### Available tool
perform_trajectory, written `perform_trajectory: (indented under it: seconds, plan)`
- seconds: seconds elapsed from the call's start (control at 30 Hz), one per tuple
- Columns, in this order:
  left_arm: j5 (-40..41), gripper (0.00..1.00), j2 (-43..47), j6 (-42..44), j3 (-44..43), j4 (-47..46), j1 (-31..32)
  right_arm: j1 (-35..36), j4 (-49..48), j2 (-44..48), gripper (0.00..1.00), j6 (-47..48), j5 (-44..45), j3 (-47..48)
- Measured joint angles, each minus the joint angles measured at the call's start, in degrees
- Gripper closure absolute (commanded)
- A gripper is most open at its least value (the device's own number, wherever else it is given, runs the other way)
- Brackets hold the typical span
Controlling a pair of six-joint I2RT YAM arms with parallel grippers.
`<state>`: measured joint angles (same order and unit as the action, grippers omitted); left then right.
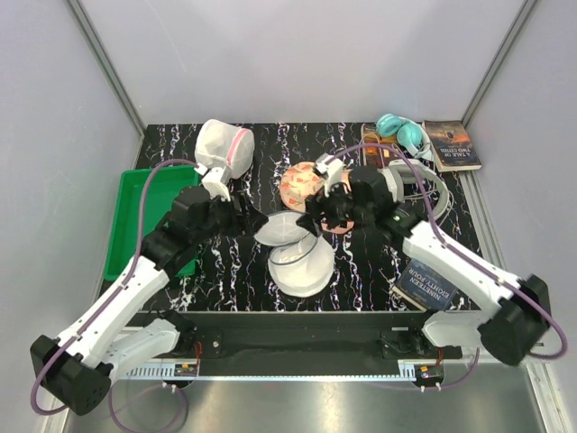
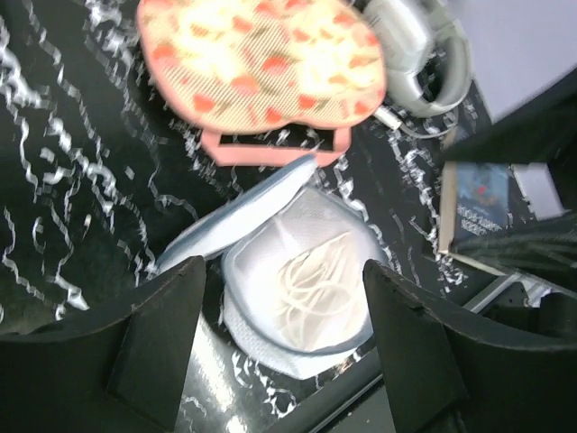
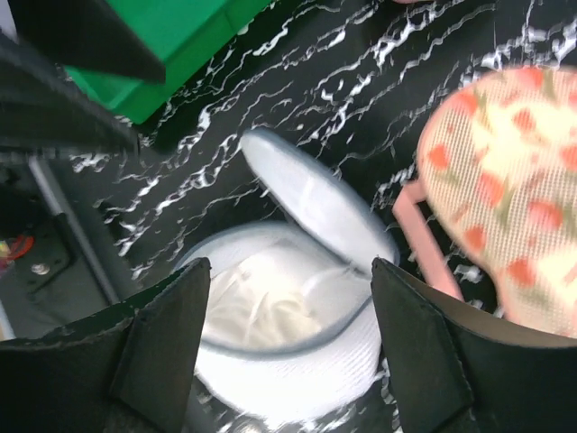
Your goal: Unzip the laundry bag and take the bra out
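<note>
We are holding our left hand (image 2: pixel 284 269) released, its fingers spread wide and gripping nothing, close by the left side of the laundry bag (image 1: pixel 297 262). The bag is lying on the bench (image 1: pixel 230 271) with its lid flap standing open. Our right hand (image 3: pixel 288 271) is hovering close by the bag's right side, likewise released and gripping nothing. The bra (image 2: pixel 311 284) is sitting bunched inside the bag's lower half, while the floral two-cup item (image 1: pixel 306 187) is lying just behind the bag.
</note>
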<state>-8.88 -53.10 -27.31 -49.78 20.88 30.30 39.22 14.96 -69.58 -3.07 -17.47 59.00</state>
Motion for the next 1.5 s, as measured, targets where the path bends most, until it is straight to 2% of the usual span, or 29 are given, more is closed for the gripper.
perform_trajectory:
  seconds: [0.27, 0.47, 0.77, 1.07, 1.17, 1.2, 1.3, 1.33, 1.37, 1.5]
  plan:
    - [-3.5, 0.24, -0.2, -4.1, 8.2, -2.5, -0.6, -0.3, -5.0, -19.8, 0.19, 13.9, -5.4, 12.0]
    - [-7.2, 0.24, -2.1, -7.0, 12.5, -7.0, -0.6, -1.6, -6.1, -29.0, 0.20, 18.3, -12.9, 16.7]
    - [-10.9, 0.24, -7.1, -10.0, 17.5, -14.4, -0.6, -3.3, -6.2, -33.8, 0.22, 18.7, -19.7, 18.3]
    - [-14.3, 0.27, -12.5, -13.4, 21.1, -22.8, -0.6, -4.8, -6.6, -35.4, 0.21, 16.3, -18.1, 18.5]
    - [-16.7, 0.41, -15.8, -15.5, 22.4, -26.8, -0.6, -4.8, -7.1, -34.8, 0.21, 13.9, -16.7, 16.6]
    - [-17.5, 0.59, -16.7, -16.1, 22.7, -28.2, -0.6, -4.8, -7.2, -34.4, 0.22, 13.0, -16.4, 15.5]
    - [-19.4, 0.84, -18.8, -17.7, 23.4, -31.6, -0.7, -4.8, -7.3, -32.4, 0.22, 10.1, -16.3, 11.6]
    - [-19.9, 0.96, -19.3, -18.1, 23.6, -32.8, -0.6, -4.8, -7.2, -31.6, 0.22, 9.3, -16.2, 10.4]
    - [-20.2, 1.00, -19.6, -18.6, 23.7, -33.6, -0.6, -4.8, -7.1, -30.5, 0.23, 8.2, -16.2, 8.9]
    - [-21.1, 1.00, -21.0, -19.3, 23.8, -37.4, -0.6, -4.8, -6.8, -25.3, 0.25, 3.9, -16.9, 3.8]
